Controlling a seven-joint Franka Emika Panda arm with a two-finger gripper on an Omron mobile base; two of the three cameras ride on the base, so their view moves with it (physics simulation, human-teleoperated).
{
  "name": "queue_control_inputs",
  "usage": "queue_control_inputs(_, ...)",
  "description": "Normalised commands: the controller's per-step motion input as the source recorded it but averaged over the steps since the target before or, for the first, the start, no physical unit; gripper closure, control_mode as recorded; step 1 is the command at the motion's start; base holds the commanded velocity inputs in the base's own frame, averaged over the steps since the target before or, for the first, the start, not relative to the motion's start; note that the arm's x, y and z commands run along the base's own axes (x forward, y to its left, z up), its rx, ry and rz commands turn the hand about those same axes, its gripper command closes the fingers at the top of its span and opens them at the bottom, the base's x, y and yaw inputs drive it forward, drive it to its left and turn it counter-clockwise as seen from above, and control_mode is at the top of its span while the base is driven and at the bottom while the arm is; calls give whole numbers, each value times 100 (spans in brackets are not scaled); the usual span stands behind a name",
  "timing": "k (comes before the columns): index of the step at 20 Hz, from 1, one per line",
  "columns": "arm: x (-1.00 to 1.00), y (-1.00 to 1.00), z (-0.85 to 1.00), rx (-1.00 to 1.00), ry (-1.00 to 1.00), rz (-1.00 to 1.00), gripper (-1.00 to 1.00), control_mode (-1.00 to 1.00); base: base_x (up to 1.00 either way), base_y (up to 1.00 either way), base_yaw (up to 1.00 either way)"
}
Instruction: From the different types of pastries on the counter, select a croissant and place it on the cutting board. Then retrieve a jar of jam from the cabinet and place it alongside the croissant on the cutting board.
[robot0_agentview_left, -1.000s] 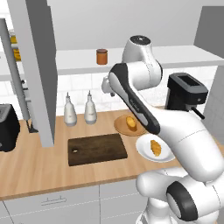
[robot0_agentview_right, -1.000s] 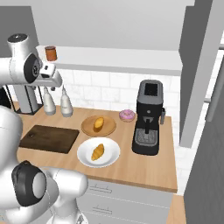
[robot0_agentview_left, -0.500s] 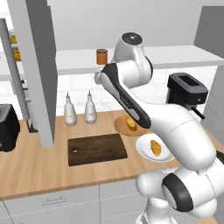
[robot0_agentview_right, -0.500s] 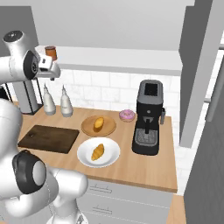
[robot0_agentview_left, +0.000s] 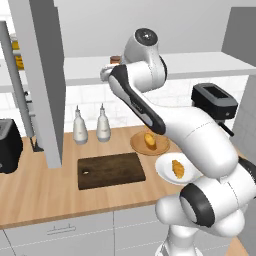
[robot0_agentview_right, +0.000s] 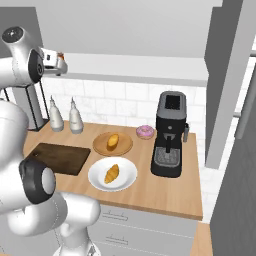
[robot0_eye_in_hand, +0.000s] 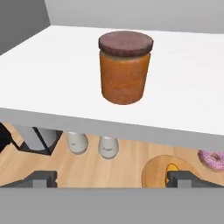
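Arm raised high, tool (robot0_eye_in_hand: 112, 179) wide open, empty.

bare shelf (robot0_eye_in_hand: 52, 74) around jar of jam (robot0_eye_in_hand: 124, 65)

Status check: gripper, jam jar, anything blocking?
Gripper open, empty, facing the jam jar. Jar upright on cabinet shelf. Nothing between them. Cutting board bare.
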Motion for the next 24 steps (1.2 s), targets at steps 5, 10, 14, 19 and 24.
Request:
queue_control_inputs(5, 12, 0, 17, 0, -16, 4, -100, -100, 0, 0, 0)
queue_control_inputs(10, 9, 0, 0, 0, -17, 0, -100, -100, 0, 0, 0)
queue_control_inputs(14, 1, 0, 0, 0, -18, 0, -100, -100, 0, 0, 0)
queue_control_inputs(19, 32, 0, 3, 0, -4, 0, -100, -100, 0, 0, 0)
queue_control_inputs(24, 39, 0, 22, 0, 0, 0, -100, -100, 0, 0, 0)
